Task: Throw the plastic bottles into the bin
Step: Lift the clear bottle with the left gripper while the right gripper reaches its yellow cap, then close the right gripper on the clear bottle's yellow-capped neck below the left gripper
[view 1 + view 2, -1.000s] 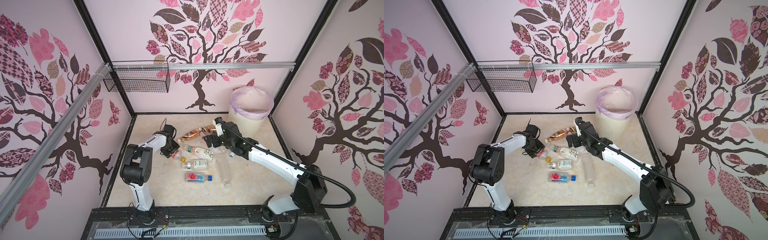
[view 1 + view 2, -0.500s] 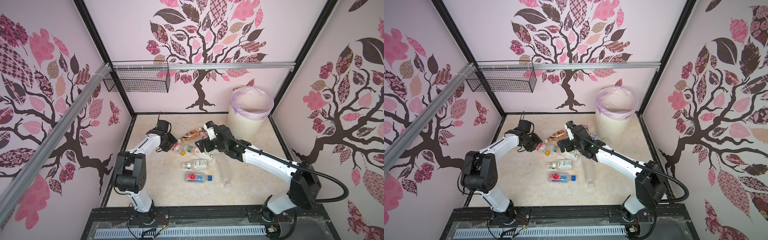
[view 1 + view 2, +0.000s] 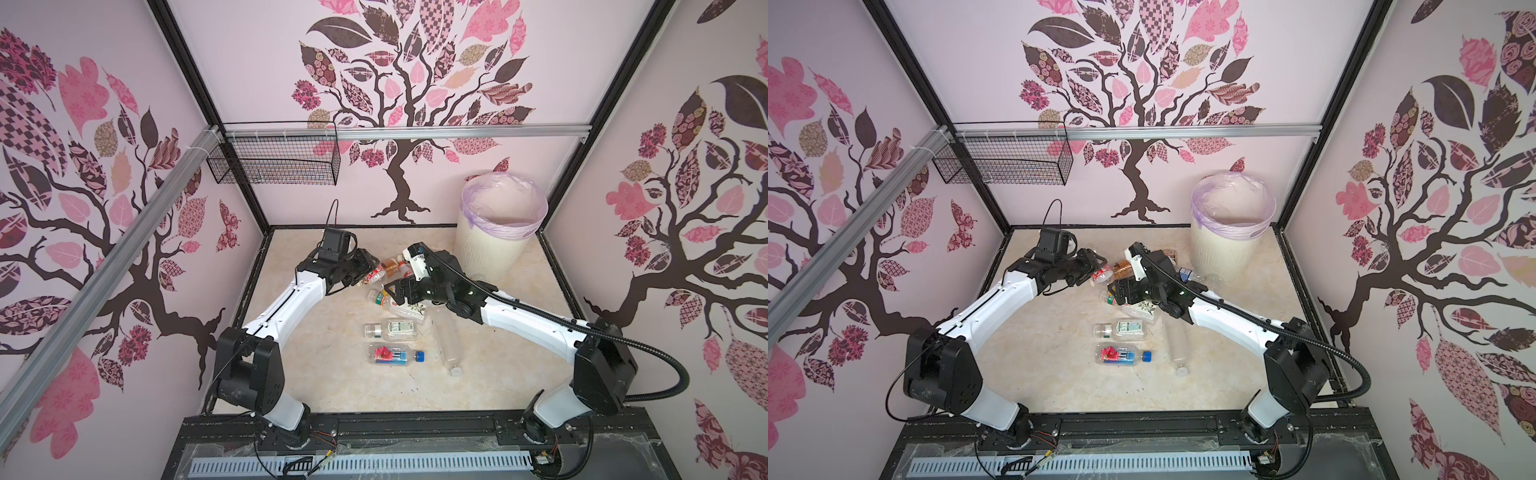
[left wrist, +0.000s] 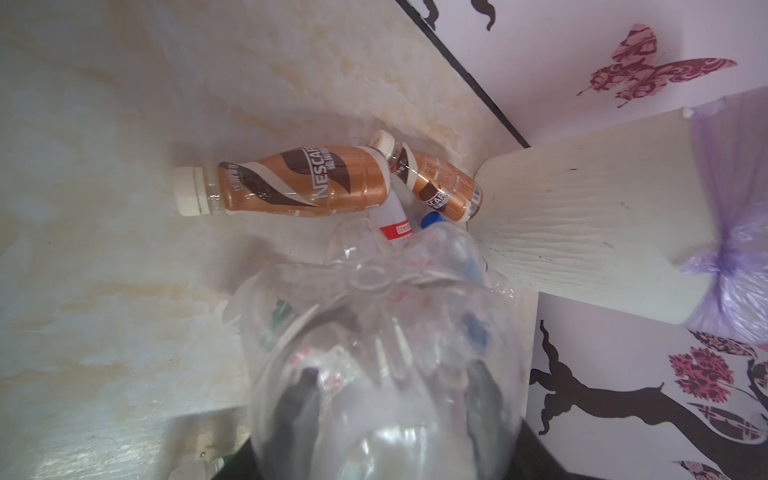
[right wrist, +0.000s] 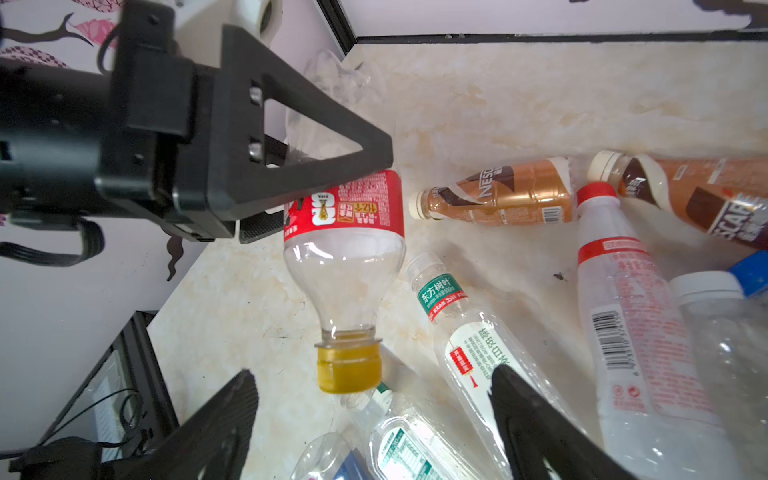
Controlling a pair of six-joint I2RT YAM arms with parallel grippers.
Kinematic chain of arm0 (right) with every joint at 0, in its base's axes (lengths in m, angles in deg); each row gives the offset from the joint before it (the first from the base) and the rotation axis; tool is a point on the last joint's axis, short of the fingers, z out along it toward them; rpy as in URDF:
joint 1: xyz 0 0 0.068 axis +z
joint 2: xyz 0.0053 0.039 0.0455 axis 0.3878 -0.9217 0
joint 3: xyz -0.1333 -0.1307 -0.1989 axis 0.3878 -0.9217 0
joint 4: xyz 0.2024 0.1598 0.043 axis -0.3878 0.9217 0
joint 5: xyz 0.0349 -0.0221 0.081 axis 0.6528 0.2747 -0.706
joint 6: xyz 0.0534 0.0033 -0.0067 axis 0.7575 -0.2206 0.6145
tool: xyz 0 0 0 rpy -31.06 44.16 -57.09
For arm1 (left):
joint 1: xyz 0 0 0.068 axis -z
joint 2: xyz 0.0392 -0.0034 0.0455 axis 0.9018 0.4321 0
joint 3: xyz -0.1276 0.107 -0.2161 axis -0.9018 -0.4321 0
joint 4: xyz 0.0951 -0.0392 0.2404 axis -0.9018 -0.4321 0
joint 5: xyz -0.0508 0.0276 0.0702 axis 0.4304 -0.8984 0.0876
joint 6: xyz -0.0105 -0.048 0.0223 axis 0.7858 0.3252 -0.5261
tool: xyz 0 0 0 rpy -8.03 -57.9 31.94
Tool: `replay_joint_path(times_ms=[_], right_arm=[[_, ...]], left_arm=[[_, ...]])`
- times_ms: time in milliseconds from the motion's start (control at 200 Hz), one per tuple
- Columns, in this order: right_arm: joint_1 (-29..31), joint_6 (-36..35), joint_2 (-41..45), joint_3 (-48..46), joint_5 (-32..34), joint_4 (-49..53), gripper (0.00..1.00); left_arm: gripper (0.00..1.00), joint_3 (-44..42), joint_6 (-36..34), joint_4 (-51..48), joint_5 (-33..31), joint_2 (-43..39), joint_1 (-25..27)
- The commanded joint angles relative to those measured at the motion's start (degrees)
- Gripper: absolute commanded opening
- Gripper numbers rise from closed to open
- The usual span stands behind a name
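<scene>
Barely under way, by the look of it. Pinching a red-labelled bottle [image 5: 345, 216] with a yellow cap between the fingers of the left gripper [image 4: 390, 395], apparently lifted off the worktop [image 3: 332, 386], left of centre in both top views. Hovering over a green-labelled bottle [image 5: 469, 345] with the right gripper [image 5: 372, 374], fingers spread wide and gripping nothing. No bottle to be seen inside the bin [image 3: 486, 257], upper right of the worktop, its depths hidden. Left to clear: two Nescafé bottles [image 4: 303, 183], a Fiji bottle [image 3: 395, 356], several clear ones lying near centre.
</scene>
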Motion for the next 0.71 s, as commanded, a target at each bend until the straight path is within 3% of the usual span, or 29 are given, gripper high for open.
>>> replay_joint_path(times_ms=[0, 445, 700], right_arm=[[-0.04, 1.65, -1.62, -0.29, -1.02, -1.07, 0.86], [-0.04, 4.06, -4.3, 1.08, -3.89, -2.79, 0.54], [-0.01, 3.9, -4.7, 2.18, -4.06, -3.03, 0.48]], left_arm=[[0.51, 1.72, 1.29, 3.16, 0.48, -2.12, 0.0], [0.51, -0.15, 3.08, 4.31, 2.2, -3.64, 0.52], [0.52, -0.08, 3.68, 4.41, 1.94, -3.07, 1.44]])
